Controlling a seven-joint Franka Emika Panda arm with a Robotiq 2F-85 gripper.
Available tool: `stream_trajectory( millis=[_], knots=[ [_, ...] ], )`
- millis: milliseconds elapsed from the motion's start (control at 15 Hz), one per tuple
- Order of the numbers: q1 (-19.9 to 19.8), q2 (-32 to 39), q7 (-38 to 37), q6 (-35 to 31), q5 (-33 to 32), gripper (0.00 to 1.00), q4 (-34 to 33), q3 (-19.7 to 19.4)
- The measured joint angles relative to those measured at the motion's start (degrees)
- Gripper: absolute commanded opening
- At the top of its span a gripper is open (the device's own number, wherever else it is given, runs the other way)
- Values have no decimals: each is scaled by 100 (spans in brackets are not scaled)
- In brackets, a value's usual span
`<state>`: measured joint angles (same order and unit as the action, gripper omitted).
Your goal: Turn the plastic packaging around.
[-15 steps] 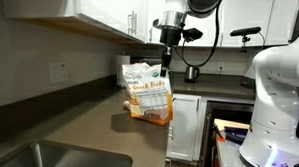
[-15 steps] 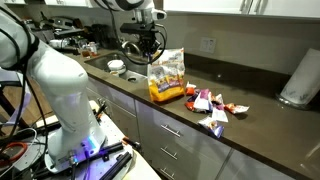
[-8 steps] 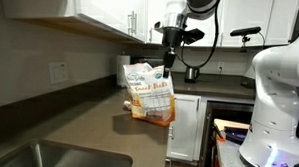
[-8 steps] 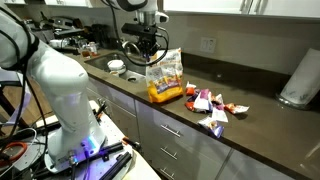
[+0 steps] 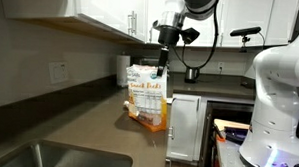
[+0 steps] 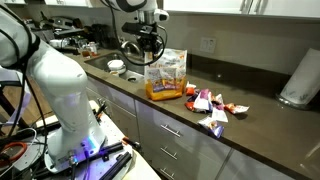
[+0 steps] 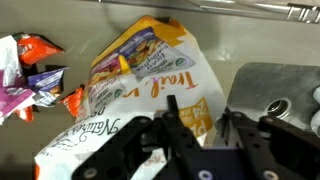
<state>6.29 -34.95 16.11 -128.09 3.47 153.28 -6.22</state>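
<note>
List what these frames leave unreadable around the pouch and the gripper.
- White paper-towel roll: cut off by the right edge in an exterior view.
- Steel sink: cut off by the bottom edge in an exterior view.

Claw (image 5: 163, 67) at plastic packaging (image 5: 149, 98) top edge

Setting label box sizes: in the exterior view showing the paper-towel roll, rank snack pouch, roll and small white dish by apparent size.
Largest, too alike to rank: white-and-orange plastic snack pouch and white paper-towel roll, cut by the frame edge.
Smallest: small round white dish.
</note>
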Motion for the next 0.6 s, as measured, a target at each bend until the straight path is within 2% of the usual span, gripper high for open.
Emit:
stream_trajectory(
  millis=[267, 333, 600],
  knots=[
    [-300, -8, -758, -172, -840, 97, -41, 725],
    [-370, -15, -902, -146, -1080, 100, -80, 873],
    [-521, -125, -1289, 61, -1776, 100, -321, 1278]
  ],
)
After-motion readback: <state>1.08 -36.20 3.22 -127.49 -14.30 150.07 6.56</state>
